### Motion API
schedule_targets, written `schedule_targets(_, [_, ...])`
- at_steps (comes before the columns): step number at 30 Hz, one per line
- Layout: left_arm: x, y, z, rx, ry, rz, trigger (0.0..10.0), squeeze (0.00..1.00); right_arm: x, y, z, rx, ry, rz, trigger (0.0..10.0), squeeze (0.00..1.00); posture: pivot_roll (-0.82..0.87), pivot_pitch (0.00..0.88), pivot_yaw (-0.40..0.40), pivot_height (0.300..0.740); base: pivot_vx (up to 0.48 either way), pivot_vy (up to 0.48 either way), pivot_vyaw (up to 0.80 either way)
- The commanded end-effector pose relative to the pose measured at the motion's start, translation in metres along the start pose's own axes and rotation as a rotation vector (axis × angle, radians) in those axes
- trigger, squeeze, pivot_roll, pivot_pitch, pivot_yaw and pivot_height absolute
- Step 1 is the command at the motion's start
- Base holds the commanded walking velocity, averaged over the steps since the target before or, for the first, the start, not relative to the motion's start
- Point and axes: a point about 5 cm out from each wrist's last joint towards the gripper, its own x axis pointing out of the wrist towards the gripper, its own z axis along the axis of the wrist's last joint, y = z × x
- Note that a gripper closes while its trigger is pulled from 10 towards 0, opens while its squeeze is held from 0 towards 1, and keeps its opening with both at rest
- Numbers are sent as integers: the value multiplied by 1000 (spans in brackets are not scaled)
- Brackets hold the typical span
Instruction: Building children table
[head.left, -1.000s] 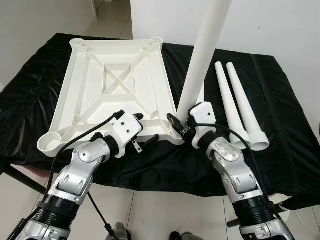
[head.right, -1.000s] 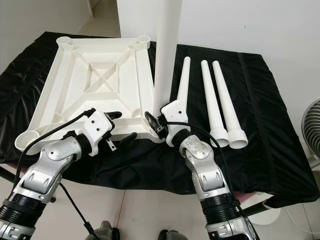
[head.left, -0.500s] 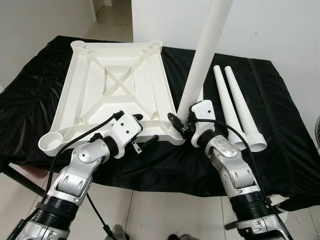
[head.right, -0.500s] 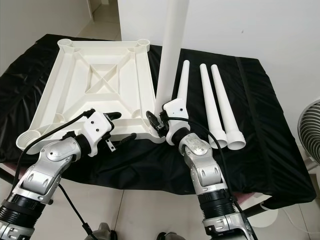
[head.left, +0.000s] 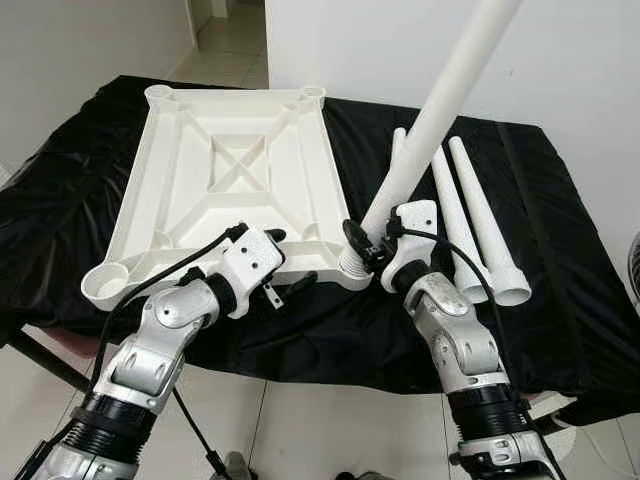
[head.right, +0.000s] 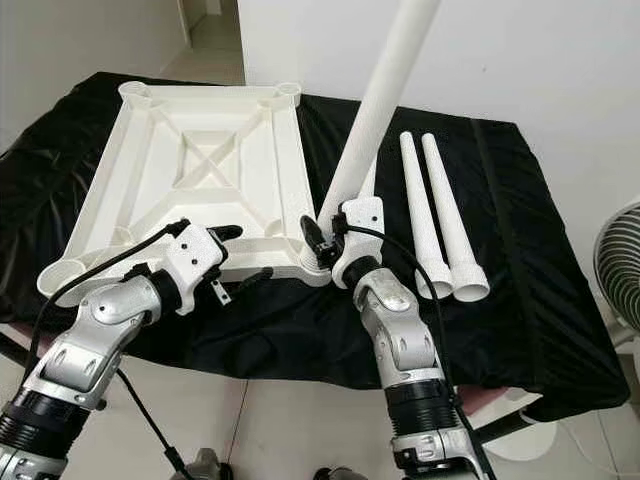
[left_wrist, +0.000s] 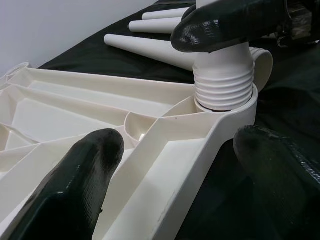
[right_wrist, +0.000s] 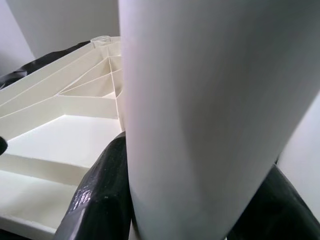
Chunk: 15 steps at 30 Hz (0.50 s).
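The long white tapered plastic leg (head.left: 440, 105), pinched in the right gripper (head.left: 372, 243) jaws, now leans further rightward, its threaded end in the upturned white plastic tabletop (head.left: 235, 190) corner socket; the left gripper (head.left: 283, 268) jaws straddle that tabletop's edge, spread, so seating likely needs straightening.

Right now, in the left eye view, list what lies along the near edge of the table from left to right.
Empty corner socket of the tabletop → left gripper → right gripper holding the leg → flared ends of the loose legs.
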Motion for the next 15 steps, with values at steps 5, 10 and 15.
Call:
schedule_targets(5, [-3,-2,0,6,6,-19,10000,0,-12,-6,-33,-94,141,-36,10000,0,205,116,-29,740,0,0,0])
schedule_targets(10, [-3,-2,0,6,6,-20,10000,0,-13,4,-33,-160,122,24,10000,0,205,117,-25,740,0,0,0])
schedule_targets(15, [-4,-2,0,7,6,-22,10000,0,-16,9,-35,-182,118,59,10000,0,206,120,-23,740,0,0,0])
